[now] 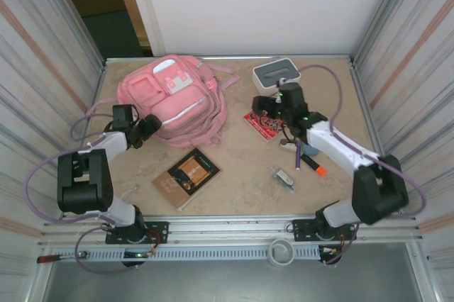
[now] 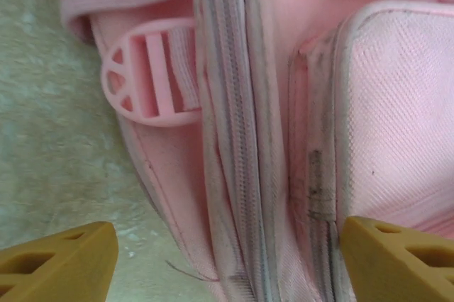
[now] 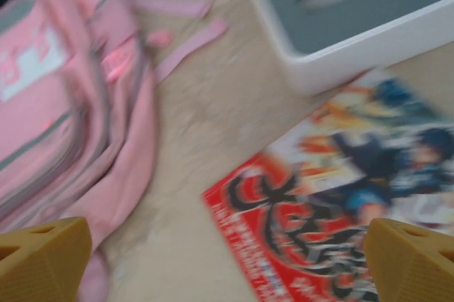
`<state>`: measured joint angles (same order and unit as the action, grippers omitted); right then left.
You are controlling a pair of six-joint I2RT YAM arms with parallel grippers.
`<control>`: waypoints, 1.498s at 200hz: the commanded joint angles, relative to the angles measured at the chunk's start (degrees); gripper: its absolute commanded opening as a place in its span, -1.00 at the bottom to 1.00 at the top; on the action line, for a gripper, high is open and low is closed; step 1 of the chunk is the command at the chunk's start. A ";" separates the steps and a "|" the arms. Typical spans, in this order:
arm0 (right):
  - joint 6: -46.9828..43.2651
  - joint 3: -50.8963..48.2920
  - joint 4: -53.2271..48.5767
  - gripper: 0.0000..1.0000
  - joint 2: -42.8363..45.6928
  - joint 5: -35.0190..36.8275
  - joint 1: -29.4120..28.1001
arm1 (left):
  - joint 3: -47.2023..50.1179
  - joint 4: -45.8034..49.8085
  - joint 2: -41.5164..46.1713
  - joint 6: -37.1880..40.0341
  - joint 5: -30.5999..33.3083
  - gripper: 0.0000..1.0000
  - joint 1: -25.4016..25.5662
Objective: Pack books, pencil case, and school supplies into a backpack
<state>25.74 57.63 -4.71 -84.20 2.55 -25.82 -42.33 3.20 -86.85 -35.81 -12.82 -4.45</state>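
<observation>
The pink backpack (image 1: pixel 174 96) lies at the back left, with its zip (image 2: pixel 234 139) and a pink buckle (image 2: pixel 152 71) close in the left wrist view. My left gripper (image 1: pixel 150 128) is open at its near edge, fingers either side of the zip seam (image 2: pixel 227 266). The brown book (image 1: pixel 186 176) lies front centre. The red cartoon book (image 1: pixel 264 123) lies right of the backpack, under my open right gripper (image 1: pixel 266 103), with its red corner (image 3: pixel 340 196) between the fingers (image 3: pixel 227 259). The orange-tipped marker (image 1: pixel 312 164), purple stick (image 1: pixel 298 154) and clear packet (image 1: pixel 284 176) lie on the right. The pencil case is partly hidden under my right arm.
A white box with a grey slotted top (image 1: pixel 277 71) stands at the back right, touching the red book's far edge (image 3: pixel 355 18). Pink straps (image 1: pixel 213 128) trail from the backpack toward the centre. Striped walls close in both sides, and a tape roll (image 1: pixel 281 251) sits on the front rail.
</observation>
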 commanded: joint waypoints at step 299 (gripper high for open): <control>10.80 32.03 -3.62 0.05 -27.33 -22.93 -24.53 | -25.27 6.42 -9.52 3.77 6.08 0.40 -5.35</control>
<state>45.84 87.83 -3.09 -116.11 -16.82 -49.69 -66.85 6.13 -101.69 -32.91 -10.35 -8.10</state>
